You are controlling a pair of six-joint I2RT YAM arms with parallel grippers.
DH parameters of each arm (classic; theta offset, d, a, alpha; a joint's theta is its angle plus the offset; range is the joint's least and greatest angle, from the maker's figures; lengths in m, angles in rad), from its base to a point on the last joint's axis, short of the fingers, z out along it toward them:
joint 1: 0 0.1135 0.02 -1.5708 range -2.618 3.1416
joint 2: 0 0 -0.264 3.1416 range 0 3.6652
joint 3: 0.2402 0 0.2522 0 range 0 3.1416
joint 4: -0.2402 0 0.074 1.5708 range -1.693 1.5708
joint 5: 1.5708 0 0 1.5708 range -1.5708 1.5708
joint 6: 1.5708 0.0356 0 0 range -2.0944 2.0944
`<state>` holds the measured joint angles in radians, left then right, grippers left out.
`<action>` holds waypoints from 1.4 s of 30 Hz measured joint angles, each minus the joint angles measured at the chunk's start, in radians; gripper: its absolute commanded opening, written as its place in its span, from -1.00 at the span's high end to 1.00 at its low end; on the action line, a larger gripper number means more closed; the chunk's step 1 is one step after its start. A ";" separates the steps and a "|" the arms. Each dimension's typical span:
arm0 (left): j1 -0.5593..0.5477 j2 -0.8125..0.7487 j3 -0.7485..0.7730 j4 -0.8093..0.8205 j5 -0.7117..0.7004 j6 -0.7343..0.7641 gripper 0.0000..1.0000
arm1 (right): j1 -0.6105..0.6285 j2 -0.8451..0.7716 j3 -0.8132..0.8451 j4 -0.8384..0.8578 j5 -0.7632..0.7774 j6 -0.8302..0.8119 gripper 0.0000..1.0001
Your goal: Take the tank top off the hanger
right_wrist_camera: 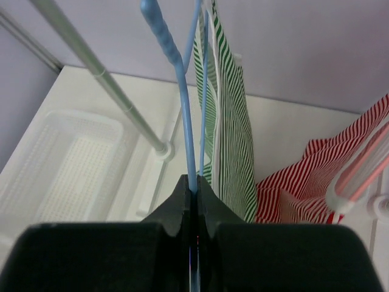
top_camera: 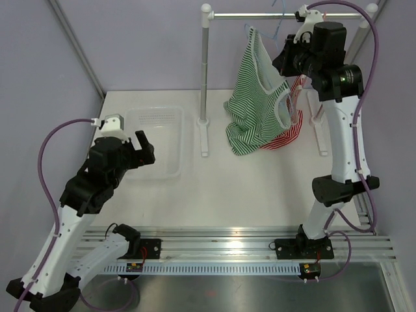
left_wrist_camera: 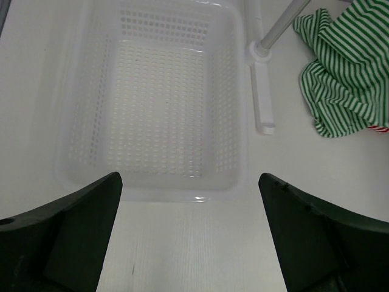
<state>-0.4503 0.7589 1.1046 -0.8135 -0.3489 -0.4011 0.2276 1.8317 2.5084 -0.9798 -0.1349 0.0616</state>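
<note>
Checking the grip: right gripper (right_wrist_camera: 193, 187) is up at the rail (top_camera: 286, 14), jaws pressed together on the thin wire of the blue hanger (right_wrist_camera: 182, 91), pinched on one of the hanger's arms, past the neck. Nothing else sits between the jaws.

Green striped tank top (top_camera: 257, 97) is on that hanger at the far centre-right. Its straps are over the hanger arms and the body drops straight down. Long axis is vertical, and the lower hem looks to pool on the table (top_camera: 260, 188) by the rack's left foot.

From the right pincer the fabric lies just above and slightly right in the wrist view. It's close beside the jaws but not in them.

Red striped garment (right_wrist_camera: 304, 176) on a pink hanger (right_wrist_camera: 358, 173) hangs just right of the green one, touching or overlapping low down. Can't tell which.

Left gripper (left_wrist_camera: 189, 179) has its jaws wide apart and holds nothing. It hovers near the front edge of the white basket (left_wrist_camera: 152, 191), on the left and well apart from the top.

My read:
- Right arm has the hanger, so it's the anchor.
- Left is the only free hand and has to cross right and far to reach the hem.
- The pull should go down along the hang axis, off the hanger arms.
- Risk is a strap snagging on a hanger arm, or dragging the red one along.
</note>
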 measured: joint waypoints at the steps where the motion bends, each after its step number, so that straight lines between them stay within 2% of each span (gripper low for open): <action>1: -0.005 0.014 0.030 0.000 0.014 -0.006 -0.98 | 0.000 -0.041 -0.047 0.007 -0.015 0.014 1.00; 8: -0.089 0.096 0.195 0.083 0.096 -0.069 -0.98 | 0.001 -0.336 -0.404 0.046 -0.147 0.103 1.00; 13: -0.233 0.237 0.338 0.175 0.089 -0.064 -0.98 | 0.006 -0.535 -0.624 0.054 -0.255 0.156 1.00; 21: -0.409 0.470 0.442 0.302 0.076 0.088 -0.98 | 0.008 -0.786 -0.795 0.054 -0.441 0.192 1.00; 25: -0.492 0.542 0.474 0.361 0.074 0.177 -0.84 | 0.009 -0.843 -0.828 0.053 -0.513 0.205 1.00; 28: -0.526 0.575 0.497 0.397 0.063 0.226 -0.59 | 0.009 -0.857 -0.830 0.052 -0.557 0.207 1.00; 31: -0.530 0.604 0.523 0.420 0.022 0.257 -0.25 | 0.009 -0.866 -0.830 0.047 -0.579 0.206 1.00; 32: -0.530 0.614 0.528 0.426 0.002 0.265 0.03 | 0.009 -0.870 -0.830 0.042 -0.585 0.206 1.00; 34: -0.528 0.629 0.533 0.431 -0.031 0.278 0.32 | 0.009 -0.877 -0.830 0.032 -0.585 0.203 1.00; 35: -0.528 0.634 0.533 0.433 -0.044 0.284 0.57 | 0.009 -0.881 -0.830 0.026 -0.584 0.202 1.00; 37: -0.528 0.639 0.533 0.434 -0.059 0.289 0.78 | 0.009 -0.886 -0.834 0.014 -0.574 0.196 1.00; 38: -0.528 0.639 0.533 0.434 -0.069 0.294 1.00 | 0.009 -0.891 -0.843 0.013 -0.563 0.192 1.00; 42: -0.529 0.637 0.533 0.435 -0.117 0.294 1.00 | 0.009 -0.902 -0.896 0.017 -0.550 0.171 1.00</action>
<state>-0.9798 1.3960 1.6371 -0.3790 -0.4664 -0.1070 0.2367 0.9295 1.6119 -0.9630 -0.6853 0.2329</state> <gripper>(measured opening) 0.012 0.042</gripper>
